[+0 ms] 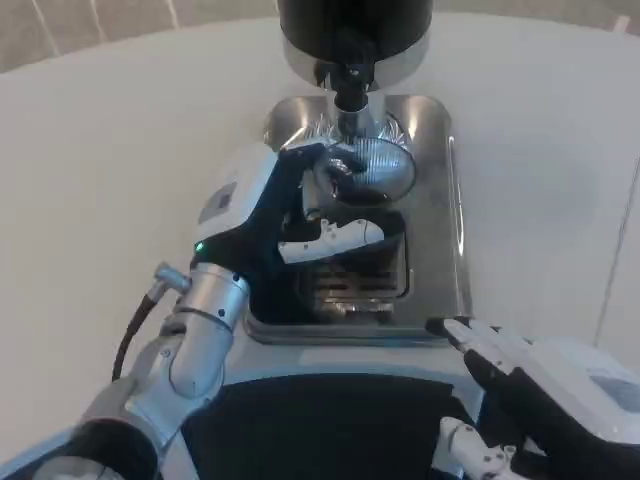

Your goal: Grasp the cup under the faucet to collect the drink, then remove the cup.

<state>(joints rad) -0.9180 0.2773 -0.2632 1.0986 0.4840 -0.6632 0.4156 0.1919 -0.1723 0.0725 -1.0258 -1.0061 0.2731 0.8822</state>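
Left arm (195, 335): a silver forearm rising from the lower left corner, angled up and to the right toward the tray.
Left hand (262, 215): white back facing up and left, wrapped around the cup from its left side, holding it.
Left fingers (335, 232): one white finger lies across the near side of the cup; another dark-and-white finger (300, 160) curls around its far left rim.
Cup (368, 178): a clear ribbed glass, upright, held between those fingers directly beneath the faucet, with dark liquid inside.
Faucet (350, 85): a short silver spout pointing down just above the cup's mouth.
Dispenser (355, 25): a black round body at the top centre.
Tray (440, 210): a shiny metal drip tray under the cup, with a slotted grate (350, 285) nearer the robot.
Right hand (530, 385): low at the lower right, well apart from the tray's contents, fingers spread apart, holding nothing.
Table (110, 160): a white surface all around.
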